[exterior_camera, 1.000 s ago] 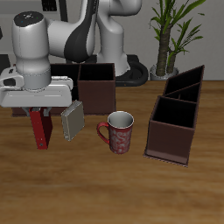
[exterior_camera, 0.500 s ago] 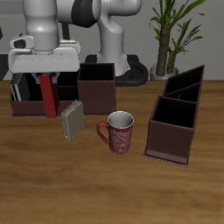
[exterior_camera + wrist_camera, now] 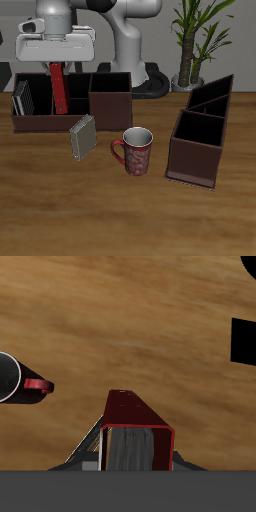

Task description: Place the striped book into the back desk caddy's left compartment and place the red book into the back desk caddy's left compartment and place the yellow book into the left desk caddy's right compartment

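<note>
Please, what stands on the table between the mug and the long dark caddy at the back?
The grey book stands there on edge, tilted, between the mug and the back caddy. The exterior view shows this.

Red book (image 3: 58, 87) upright above long dark back desk caddy (image 3: 72, 118), grey book (image 3: 83, 137) leaning before it, red patterned mug (image 3: 136, 151) beside, second dark caddy (image 3: 202, 133) well apart.

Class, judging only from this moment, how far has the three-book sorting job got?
Done: a dark striped book already stands in the back dark-brown desk caddy. In hand: the end effector holds the upright red book above that caddy. Left: releasing it, then moving the grey-covered book, seemingly the yellow one, leaning on the table.
</note>
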Robot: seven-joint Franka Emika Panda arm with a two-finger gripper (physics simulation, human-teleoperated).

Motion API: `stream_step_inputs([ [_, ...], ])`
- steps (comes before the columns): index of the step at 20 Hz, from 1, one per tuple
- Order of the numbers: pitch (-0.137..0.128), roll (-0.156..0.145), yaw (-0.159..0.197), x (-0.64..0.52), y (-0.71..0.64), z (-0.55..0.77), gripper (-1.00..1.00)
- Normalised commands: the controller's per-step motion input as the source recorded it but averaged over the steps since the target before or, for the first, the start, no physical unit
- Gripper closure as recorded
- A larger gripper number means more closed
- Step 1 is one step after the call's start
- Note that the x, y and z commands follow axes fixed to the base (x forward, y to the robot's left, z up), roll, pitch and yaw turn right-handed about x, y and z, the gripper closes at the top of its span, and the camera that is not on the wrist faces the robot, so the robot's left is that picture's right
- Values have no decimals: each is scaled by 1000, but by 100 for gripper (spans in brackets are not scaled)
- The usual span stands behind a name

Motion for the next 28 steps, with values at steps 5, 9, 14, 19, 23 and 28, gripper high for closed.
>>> stream_step_inputs([
  [5, -15, -10, 20, -434, -13, 59, 100],
  [9, 13, -7, -36, -451, -2, 65, 100],
  [14, -4, -1, 9, -499, 15, 11, 100],
  [19, -19, -38, -12, -374, -35, -78, 100],
  [23, 15, -51, -22, -264, -145, -66, 100],
  [28, -24, -16, -62, -404, -326, 254, 100],
])
